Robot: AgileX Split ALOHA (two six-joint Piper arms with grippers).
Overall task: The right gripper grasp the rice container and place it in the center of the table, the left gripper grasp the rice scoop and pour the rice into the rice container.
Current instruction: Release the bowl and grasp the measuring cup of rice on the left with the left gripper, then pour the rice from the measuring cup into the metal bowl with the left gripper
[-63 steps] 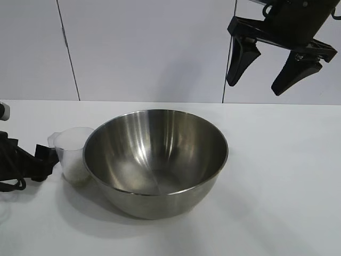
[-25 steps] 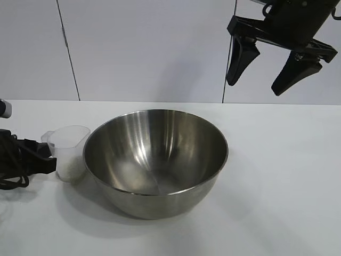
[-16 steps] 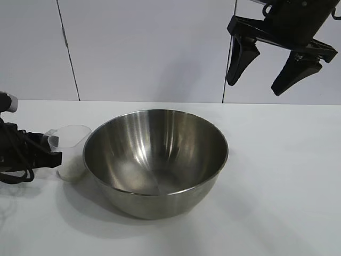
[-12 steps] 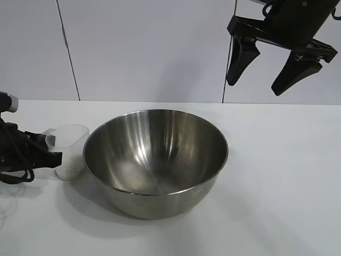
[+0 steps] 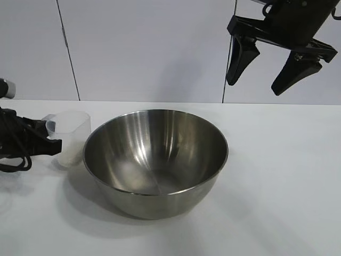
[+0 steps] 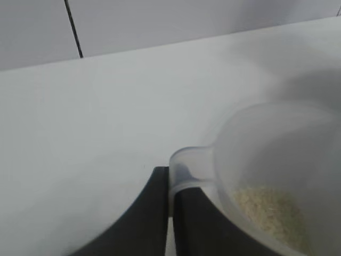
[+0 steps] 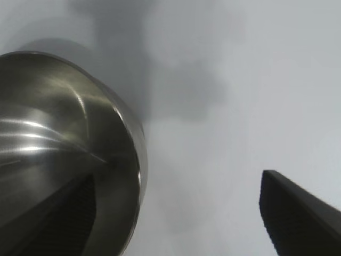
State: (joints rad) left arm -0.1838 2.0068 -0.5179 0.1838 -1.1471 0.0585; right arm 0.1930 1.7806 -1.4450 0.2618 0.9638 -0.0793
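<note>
1. Closest to the camera is the rice container (image 5: 155,160), a big shiny steel bowl sitting pretty much in the middle of the white surface (image 5: 277,186). Looks empty inside, just reflections.
2. Just beside it, off toward the exterior view's left, is the rice scoop (image 5: 71,137), a little see-through plastic cup, upright and close to the bowl's rim. I can't tell if the two actually touch.
3. The rice (image 6: 269,210) sits as a low heap at the bottom of the scoop; the left wrist view shows it best.
4. The left gripper (image 5: 52,143) comes in from the left edge, nearly level, fingers (image 6: 154,213) pinched tight on the scoop's small tab handle.
5. Way up high, the right gripper (image 5: 274,66) hangs over the right side of the surface, well apart from the bowl, fingers spread wide with nothing in them.
6. Behind everything is a plain panelled wall (image 5: 149,48).
</note>
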